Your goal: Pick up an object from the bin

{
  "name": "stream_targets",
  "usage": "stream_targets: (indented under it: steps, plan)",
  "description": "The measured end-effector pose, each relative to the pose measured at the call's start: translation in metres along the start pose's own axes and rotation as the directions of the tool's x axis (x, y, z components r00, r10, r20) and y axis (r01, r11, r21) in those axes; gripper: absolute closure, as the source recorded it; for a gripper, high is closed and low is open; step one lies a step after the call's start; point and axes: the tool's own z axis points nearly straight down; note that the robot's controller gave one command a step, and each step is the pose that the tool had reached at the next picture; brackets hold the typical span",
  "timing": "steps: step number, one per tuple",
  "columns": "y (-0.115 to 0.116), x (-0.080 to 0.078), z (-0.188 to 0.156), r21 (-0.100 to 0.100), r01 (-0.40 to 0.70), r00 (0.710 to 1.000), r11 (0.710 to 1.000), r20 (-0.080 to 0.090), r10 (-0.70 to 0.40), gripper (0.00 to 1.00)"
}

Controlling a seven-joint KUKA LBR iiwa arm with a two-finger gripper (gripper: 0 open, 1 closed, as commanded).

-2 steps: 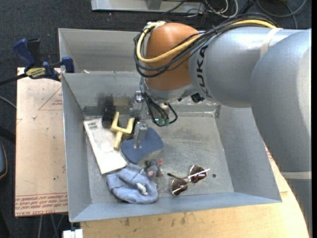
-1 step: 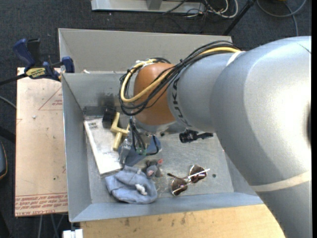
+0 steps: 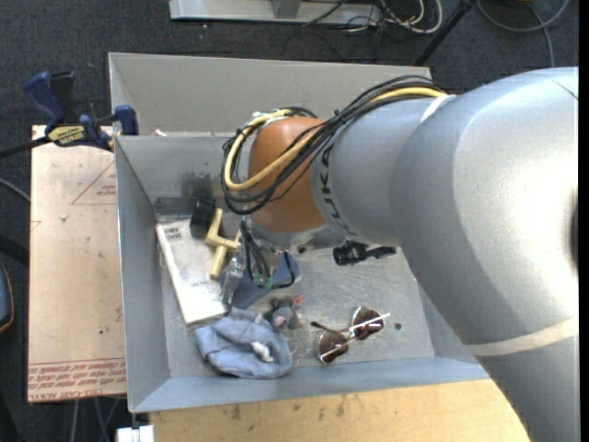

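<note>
In the camera view, dark lettering on the arm (image 3: 324, 190) is partly behind cables and cannot be read whole; the white booklet (image 3: 184, 279) bears print too small to read; the gripper (image 3: 248, 270) hangs low, left of the bin's (image 3: 138, 247) middle, over a blue thing (image 3: 241, 293); whether it is clenched or released cannot be told; just beside it, a tan T-shaped piece (image 3: 219, 239) points its long axis toward the far wall.

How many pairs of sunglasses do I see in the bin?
1. The sunglasses lie on the bin floor near the front wall, to the right of the grey-blue cloth. The arm covers part of the bin, so another pair may be hidden.
</note>
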Motion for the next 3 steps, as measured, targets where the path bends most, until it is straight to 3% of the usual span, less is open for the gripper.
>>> stream_targets:
  steps: [1,2,3]
  plan:
    - [-0.002,0.009,-0.037,0.009,-0.003,1.000,1.000,-0.019,0.003,1.00]
    - [-0.008,0.001,-0.097,0.009,-0.011,1.000,1.000,-0.021,0.011,1.00]
    - [-0.001,0.030,-0.126,0.006,0.018,1.000,1.000,-0.013,-0.018,1.00]
